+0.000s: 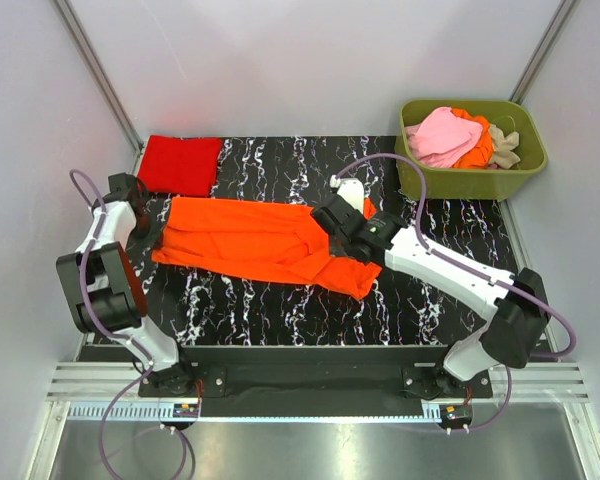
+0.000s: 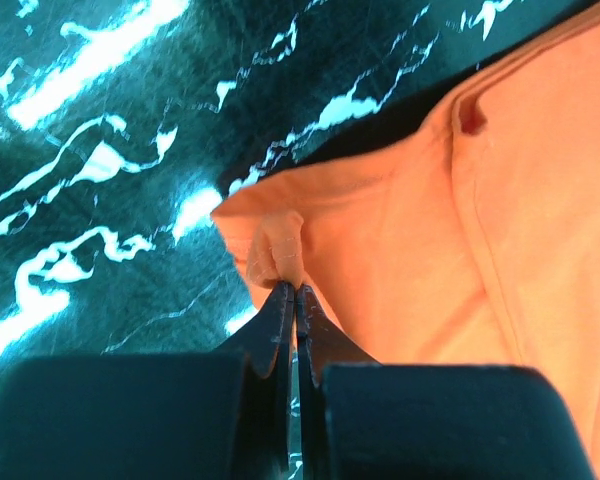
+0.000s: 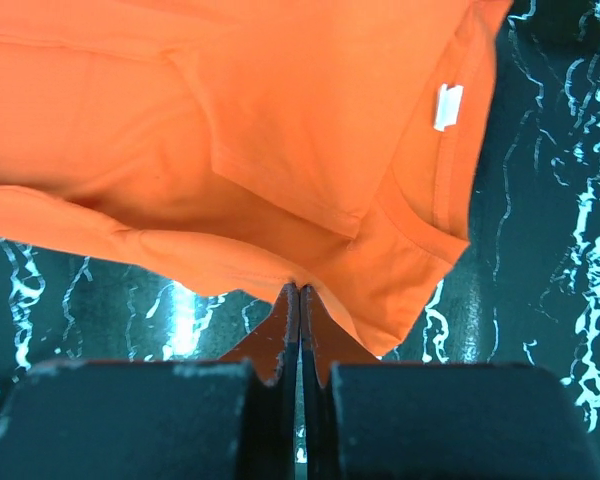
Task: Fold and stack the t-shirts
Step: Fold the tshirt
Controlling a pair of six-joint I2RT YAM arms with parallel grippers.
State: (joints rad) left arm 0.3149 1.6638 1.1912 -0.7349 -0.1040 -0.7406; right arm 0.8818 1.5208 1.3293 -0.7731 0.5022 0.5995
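Soft orange t-shirt (image 1: pixel 250 240) — a rumpled long band — on marbled black table (image 1: pixel 280 310).

left end effector (image 2: pixel 296 292) pinching orange t-shirt (image 2: pixel 430 250) hem | marble table (image 2: pixel 90 180) beneath

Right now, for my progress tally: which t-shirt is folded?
The red t-shirt, a neat rectangle at far left. The bright orange t-shirt lies stretched out; others sit crumpled in the tub.

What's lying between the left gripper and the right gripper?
The orange shirt spans the whole stretch. The left gripper pinches one end and the right gripper the other. The top view shows it best.
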